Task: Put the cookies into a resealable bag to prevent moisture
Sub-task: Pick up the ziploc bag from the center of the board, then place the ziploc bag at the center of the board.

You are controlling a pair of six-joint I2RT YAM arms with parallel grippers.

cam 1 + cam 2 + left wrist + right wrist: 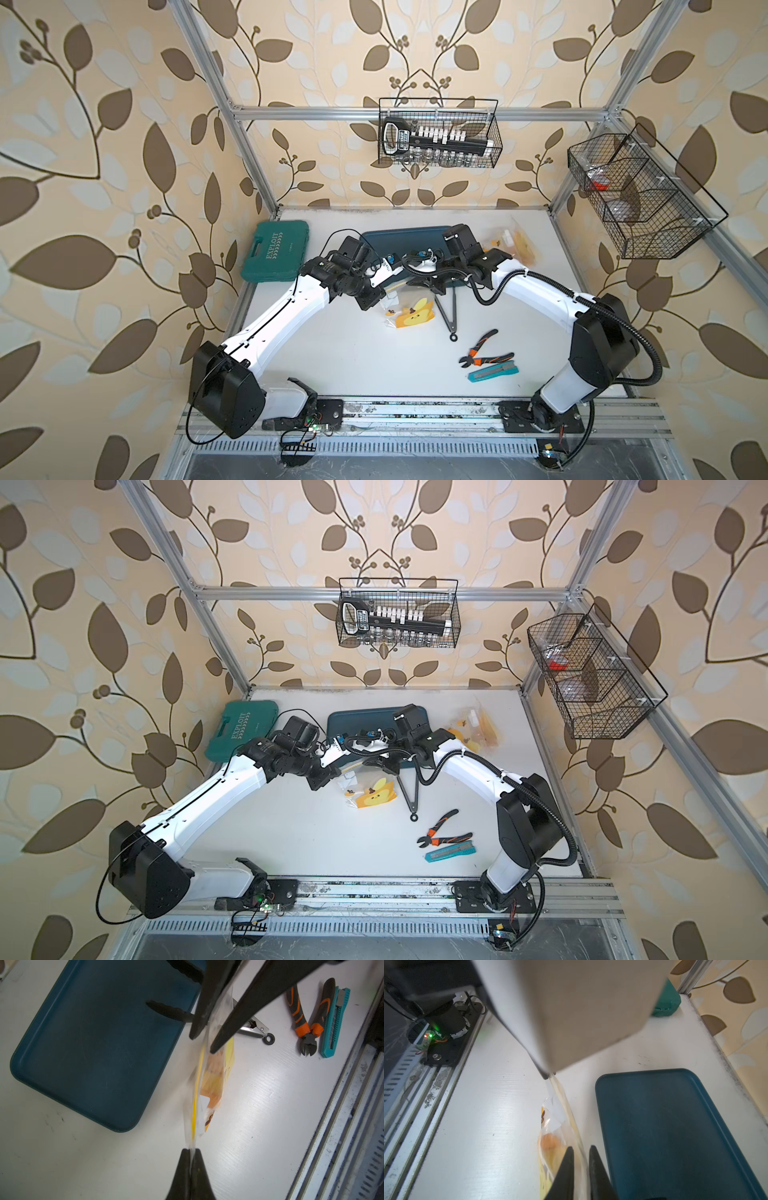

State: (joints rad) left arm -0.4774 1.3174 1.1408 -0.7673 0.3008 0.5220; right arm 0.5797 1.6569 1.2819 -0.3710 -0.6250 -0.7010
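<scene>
Overhead, both top views: two arms (282,316) meet beside one blue tray (399,239); one duck-print resealable bag (415,319) stretches between them; two wire baskets (436,99) and spare bags (519,243) show only here.
Left wrist: left gripper (190,1153) pinched tight on the bag's edge; one tongs (255,1030), one pliers (305,1022), one knife (334,1024) beyond.
Right wrist: right gripper (580,1154) clamped on the bag's other end; cookies (548,1142) inside, blurred orange, uncountable.

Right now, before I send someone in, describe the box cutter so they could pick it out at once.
On the white table, look near the front rail on the side of the right arm, where two hand tools lie side by side. The box cutter is the one nearer the rail: a straight, flat teal bar, unlike the pliers with their forked orange-and-black handles.
</scene>
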